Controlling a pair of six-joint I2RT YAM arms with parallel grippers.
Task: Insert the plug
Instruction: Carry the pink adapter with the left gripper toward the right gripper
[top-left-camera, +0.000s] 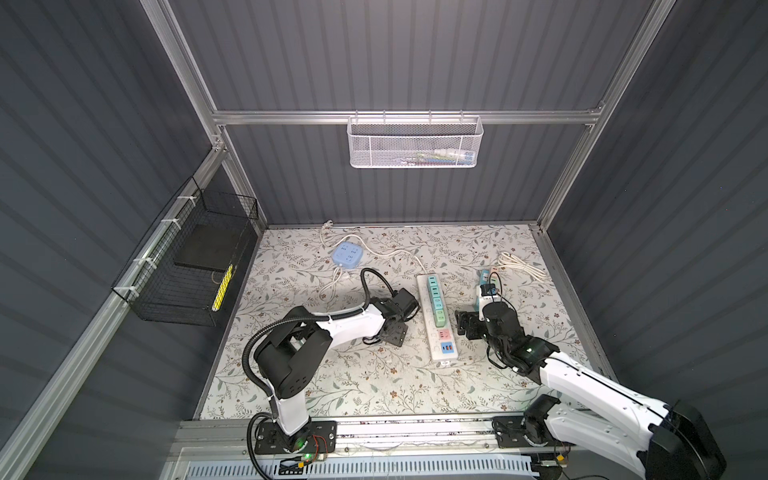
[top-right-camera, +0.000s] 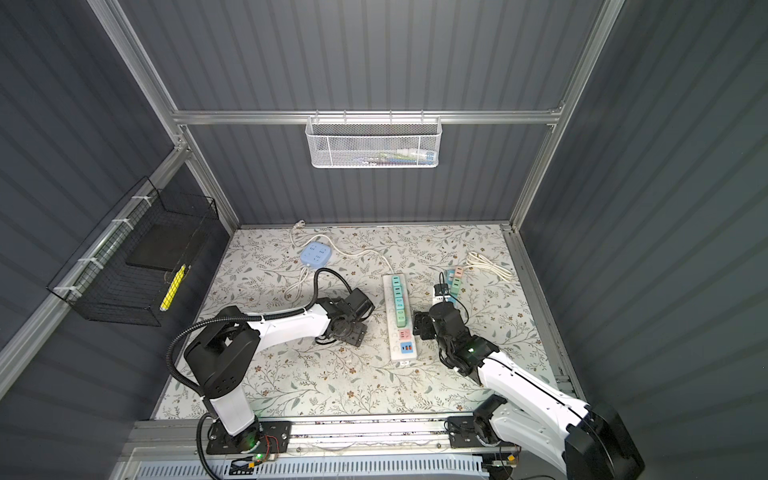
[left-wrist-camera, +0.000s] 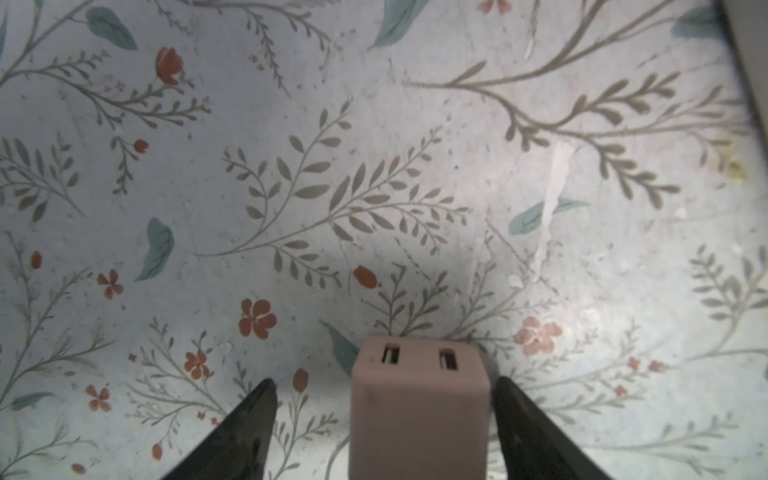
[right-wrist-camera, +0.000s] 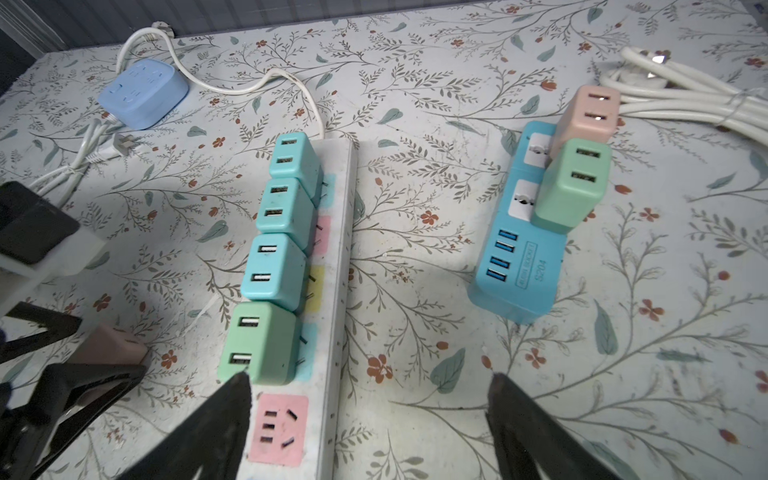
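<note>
Risk: pale pink cube-shaped plastic plug appears resting loose on floral tabletop between wide-spread left claw, just beside long white power strip. Empty right claw gapes wide to the right of strip's vacant pink socket. Prongs hidden. Off-centre regrasp could tilt plug, miss slots, shove strip.

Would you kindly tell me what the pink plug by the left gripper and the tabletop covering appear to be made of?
Pink plug: likely moulded plastic, matte; uniform colour, rounded edges, no glare.
Tabletop covering: seemingly printed vinyl or paper film, low sheen; a torn strip shows.
</note>
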